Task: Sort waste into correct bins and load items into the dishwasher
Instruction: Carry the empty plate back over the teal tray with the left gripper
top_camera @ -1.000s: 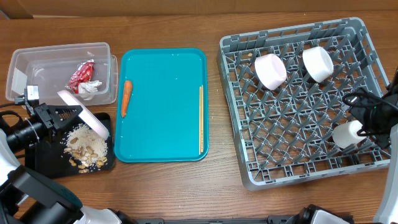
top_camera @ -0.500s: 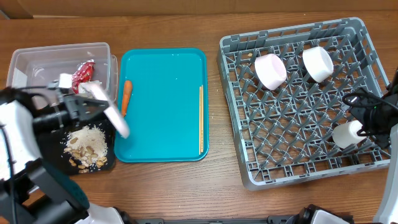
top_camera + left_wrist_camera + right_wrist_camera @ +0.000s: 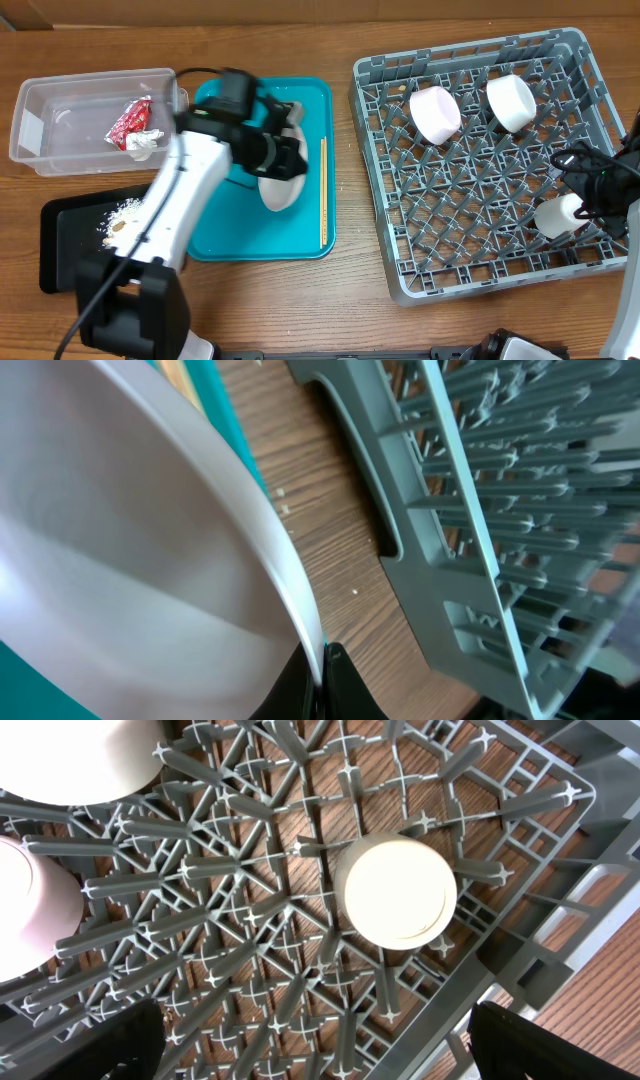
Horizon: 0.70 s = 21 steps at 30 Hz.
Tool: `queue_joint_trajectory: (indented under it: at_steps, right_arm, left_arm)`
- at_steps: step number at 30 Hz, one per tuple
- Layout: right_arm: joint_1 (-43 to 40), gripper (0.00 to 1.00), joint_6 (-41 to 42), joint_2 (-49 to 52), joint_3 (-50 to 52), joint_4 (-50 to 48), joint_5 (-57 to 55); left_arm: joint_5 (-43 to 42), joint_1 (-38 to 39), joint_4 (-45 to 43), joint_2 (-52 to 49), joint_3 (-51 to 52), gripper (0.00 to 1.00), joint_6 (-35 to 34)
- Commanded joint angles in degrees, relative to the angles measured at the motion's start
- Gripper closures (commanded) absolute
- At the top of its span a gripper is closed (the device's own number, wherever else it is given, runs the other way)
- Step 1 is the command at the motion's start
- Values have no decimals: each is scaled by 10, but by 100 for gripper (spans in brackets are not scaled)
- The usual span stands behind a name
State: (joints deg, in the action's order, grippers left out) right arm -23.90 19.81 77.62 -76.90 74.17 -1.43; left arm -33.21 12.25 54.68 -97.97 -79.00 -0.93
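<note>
Swinging rightward, the round white plate (image 3: pixel 281 186) is now hanging on edge above the teal tray (image 3: pixel 300 238). A second ago it was tipped over the black tray (image 3: pixel 60 245) at the left of the tabletop (image 3: pixel 350 300). The left claw (image 3: pixel 285 158) is clamping it tight by the rim, fingers fully closed on the edge. In the wrist view the plate is filling the left side, with the near wall of the grey dish rack (image 3: pixel 480 235) coming up just beyond a strip of bare wood.

Behind it, the beige food scraps (image 3: pixel 125 215) are lying in the black tray, so to my eye the scraping step is looking finished and the plate is heading for the teal tray. The chopsticks (image 3: pixel 322 190) are lying on the teal tray just beside the plate. The arm is hiding the carrot's spot, so I cannot say whether it is there. The red wrapper (image 3: pixel 128 120) and the tissue (image 3: pixel 145 142) are sitting in the clear tub (image 3: pixel 60 105).

Over at the rack nothing is changing: the pink bowl (image 3: pixel 435 112), the white bowl (image 3: pixel 510 102) and the small cup (image 3: pixel 558 215) are sitting among the pegs. The right claw (image 3: pixel 318 1030) is hovering over the cup, spread wide and holding nothing.
</note>
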Motion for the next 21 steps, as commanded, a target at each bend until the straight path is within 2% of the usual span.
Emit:
queue_joint_trajectory:
  at_steps: [1,5,7,8,9,10,11,14,18,21]
  right_arm:
    - [-1,0,-3,-12,-4,-1,3]
    - [-1,0,-3,-12,-4,1,3]
    - [-1,0,-3,-12,-4,1,3]
    - [-1,0,-3,-12,-4,1,3]
    - [-1,0,-3,-12,-4,1,3]
    - [-1,0,-3,-12,-4,1,3]
    - [-1,0,-3,-12,-4,3,3]
    - [-1,0,-24,-12,-4,10,27]
    - [17,0,-94,-12,-4,-9,131]
    - [61,0,-121,-12,-8,-18,170]
  left_arm:
    - [160,108,-30,-23,2,96,-147]
    - [167,157,-54,-51,2,93,-169]
    - [167,172,-82,-63,2,72,-169]
    - [167,172,-89,-63,1,70,-169]
    - [167,171,-91,-62,-2,62,-169]
    - [168,169,-90,-61,-9,59,-168]
    - [168,159,-76,-61,-28,52,-159]
    - [191,122,14,-52,-93,48,-145]
    - [252,43,139,-26,-167,44,-145]
    - [266,-11,189,-3,-190,42,-144]
